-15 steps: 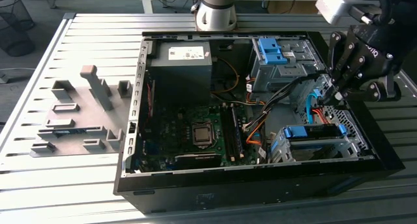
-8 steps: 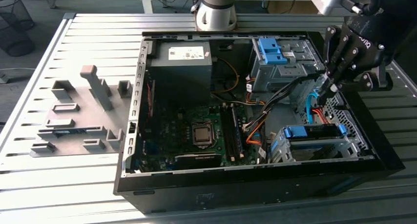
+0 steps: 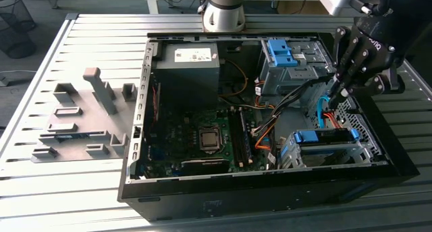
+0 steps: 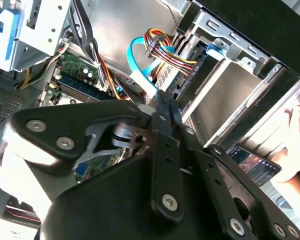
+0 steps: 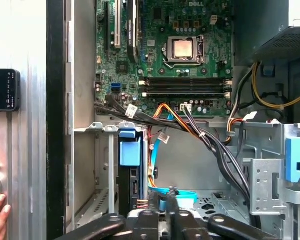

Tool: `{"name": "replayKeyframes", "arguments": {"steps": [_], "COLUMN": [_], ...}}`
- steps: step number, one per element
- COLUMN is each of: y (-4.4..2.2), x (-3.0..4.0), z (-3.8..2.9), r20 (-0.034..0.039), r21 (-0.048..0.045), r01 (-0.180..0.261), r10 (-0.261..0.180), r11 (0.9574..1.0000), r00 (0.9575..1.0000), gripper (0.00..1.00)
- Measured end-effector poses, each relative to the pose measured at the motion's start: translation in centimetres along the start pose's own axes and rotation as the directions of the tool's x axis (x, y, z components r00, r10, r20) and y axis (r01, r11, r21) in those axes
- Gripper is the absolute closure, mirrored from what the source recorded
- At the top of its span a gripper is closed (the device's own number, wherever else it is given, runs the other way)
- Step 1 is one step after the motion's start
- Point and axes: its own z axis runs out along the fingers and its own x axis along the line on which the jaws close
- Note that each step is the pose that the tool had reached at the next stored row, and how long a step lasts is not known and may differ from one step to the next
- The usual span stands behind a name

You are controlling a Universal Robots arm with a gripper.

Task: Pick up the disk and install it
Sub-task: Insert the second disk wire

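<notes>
Gripper point(image 3: 337, 93): hovering inside the computer case point(image 3: 270, 191), fingers drawn narrow near the blue cable point(image 3: 324, 108); disk point(image 3: 325, 137) sitting below in its bay; advisable: descending clear of wiring

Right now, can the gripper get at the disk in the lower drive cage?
Probably yes. The gripper hangs inside the open case off to the side of the disk, whose blue frame faces up. The light blue cable and coloured wires between them could snag.
</notes>
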Motion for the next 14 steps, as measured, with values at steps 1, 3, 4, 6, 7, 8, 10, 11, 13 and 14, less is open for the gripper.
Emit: {"name": "replayKeyframes", "arguments": {"steps": [1, 3, 4, 6, 7, 8, 10, 11, 13, 14], "y": [0.0, 0.0, 0.0, 0.0, 0.0, -0.01, 0.0, 0.0, -0.01, -0.01], "x": [-0.02, -0.06, -0.08, -0.12, -0.13, -0.13, -0.13, -0.13, -0.14, -0.15], "z": [0.09, 0.27, 0.35, 0.57, 0.69, 0.8, 1.02, 1.13, 1.36, 1.47], "r20": [-0.0017, -0.0048, -0.0058, -0.0084, -0.0123, -0.0175, -0.028, -0.0333, -0.043, -0.047], "r21": [0.0, -0.0001, -0.0003, -0.0006, -0.0007, -0.0005, -0.0003, -0.0002, 0.0, 0.0001], "r01": [0.0, 0.0, 0.0, 0.0, 0.0, 0.0, 0.0, 0.0, 0.0, 0.0], "r10": [0.0, 0.0, 0.0, 0.0, 0.0, 0.0, 0.0, 0.0, 0.0, 0.0], "r11": [1.0, 1.0, 1.0, 1.0, 1.0, 1.0, 1.0, 1.0, 1.0, 1.0], "r00": [1.0, 1.0, 1.0, 1.0, 0.9999, 0.9998, 0.9996, 0.9994, 0.9991, 0.9989], "gripper": [0.84, 0.76, 0.76, 0.76, 0.76, 0.76, 0.76, 0.76, 0.76, 0.76]}}
